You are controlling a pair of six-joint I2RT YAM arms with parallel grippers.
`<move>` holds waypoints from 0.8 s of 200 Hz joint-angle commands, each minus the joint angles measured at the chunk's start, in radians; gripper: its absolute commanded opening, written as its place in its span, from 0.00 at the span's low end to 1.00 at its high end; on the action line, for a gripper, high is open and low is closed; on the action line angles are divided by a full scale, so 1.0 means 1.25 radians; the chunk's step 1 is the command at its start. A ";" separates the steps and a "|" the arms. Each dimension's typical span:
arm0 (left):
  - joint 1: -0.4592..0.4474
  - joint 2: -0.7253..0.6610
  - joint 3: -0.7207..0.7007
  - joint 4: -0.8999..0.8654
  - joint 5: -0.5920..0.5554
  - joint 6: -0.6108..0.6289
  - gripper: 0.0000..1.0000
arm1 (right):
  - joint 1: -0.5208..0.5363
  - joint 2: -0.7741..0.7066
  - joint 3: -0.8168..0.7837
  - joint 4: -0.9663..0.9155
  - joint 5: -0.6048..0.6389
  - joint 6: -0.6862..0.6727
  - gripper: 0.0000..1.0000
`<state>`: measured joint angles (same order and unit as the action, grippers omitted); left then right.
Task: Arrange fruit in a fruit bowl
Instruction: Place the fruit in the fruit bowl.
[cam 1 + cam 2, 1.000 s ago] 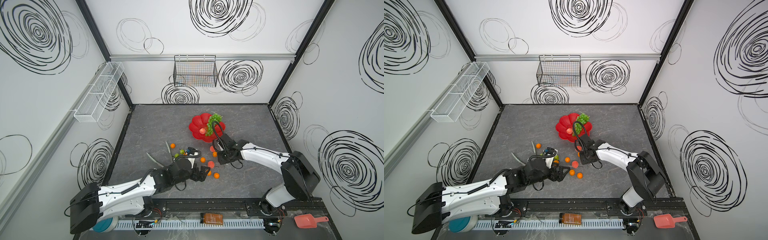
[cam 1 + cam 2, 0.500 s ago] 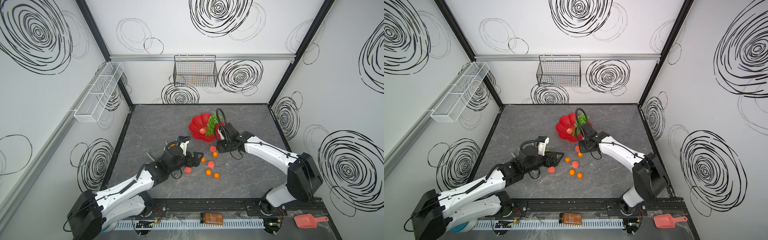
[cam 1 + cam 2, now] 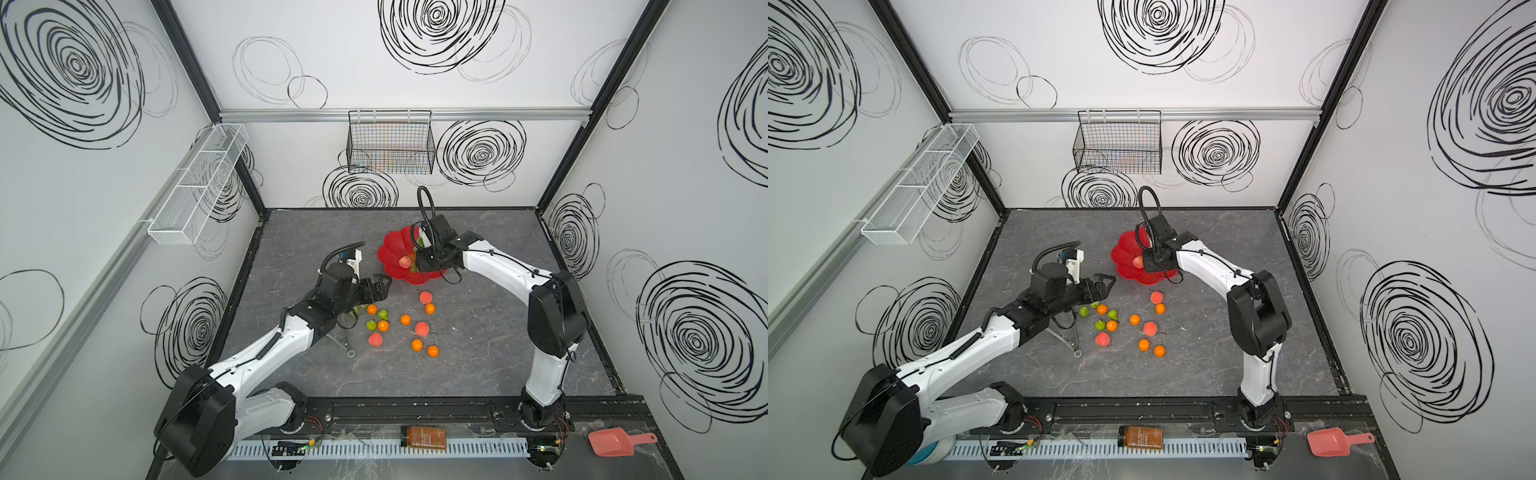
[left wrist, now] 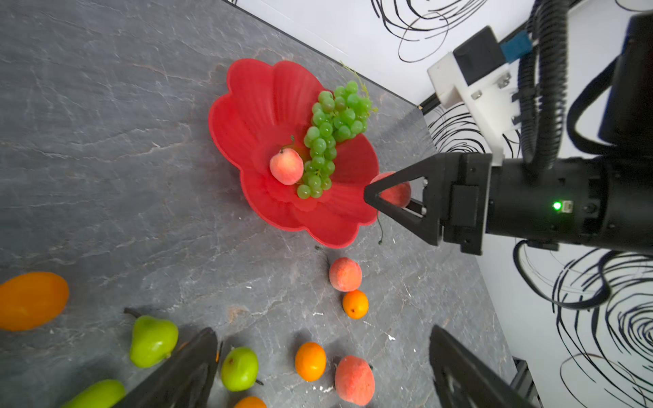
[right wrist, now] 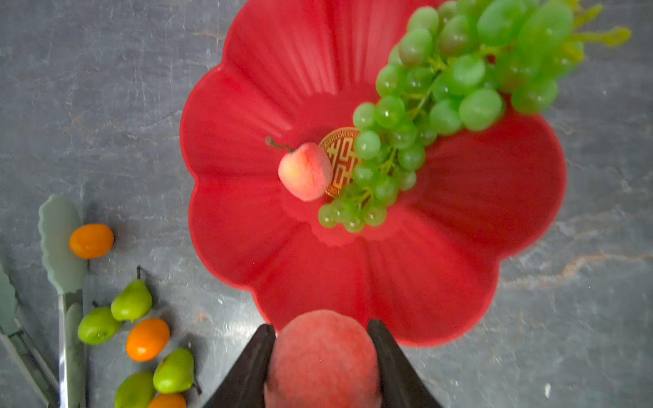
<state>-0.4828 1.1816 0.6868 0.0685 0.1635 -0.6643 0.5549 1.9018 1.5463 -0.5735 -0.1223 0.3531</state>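
Just over the rim of the shallow red petal-edged bowl [image 5: 459, 282], toward the far edge of the worktop [image 3: 478, 374], the right claw [image 5: 321, 325] grips a fuzzy pink-red peach [image 5: 323, 356]; the left claw [image 3: 384, 289] gapes empty. Released here, the peach may roll off the sloping rim.

My fruit bowl [image 5: 247, 212] reads glossy red, with a gold emblem [image 5: 341, 155] at its centre. In it I see a green grape bunch [image 5: 441, 88] and a pink-and-cream peach [image 5: 305, 173]. The black right gripper [image 5: 321, 326] carries a second peach [image 5: 323, 364], pink-red. Orange tangerines [image 3: 433, 351] and green pears [image 5: 131, 301] dot the grey, pale-veined tabletop [image 3: 478, 365]. The tongs [image 5: 60, 240] are pale green. Around it all, the walls [image 3: 685, 124] are white with black scribbled spirals.
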 commanded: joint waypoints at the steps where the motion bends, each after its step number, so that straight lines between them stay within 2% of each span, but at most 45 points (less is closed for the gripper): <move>1: 0.042 0.027 0.036 0.062 0.046 0.017 0.96 | -0.006 0.064 0.097 -0.018 0.015 -0.026 0.43; 93: 0.134 0.128 0.078 0.109 0.145 0.016 0.96 | -0.021 0.359 0.458 -0.120 0.017 -0.056 0.42; 160: 0.141 0.136 0.075 0.113 0.158 0.015 0.96 | -0.022 0.427 0.512 -0.135 0.008 -0.062 0.45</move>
<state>-0.3176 1.3430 0.7605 0.1581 0.3397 -0.6510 0.5289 2.4252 2.1494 -0.7010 -0.1081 0.2897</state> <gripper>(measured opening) 0.960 0.440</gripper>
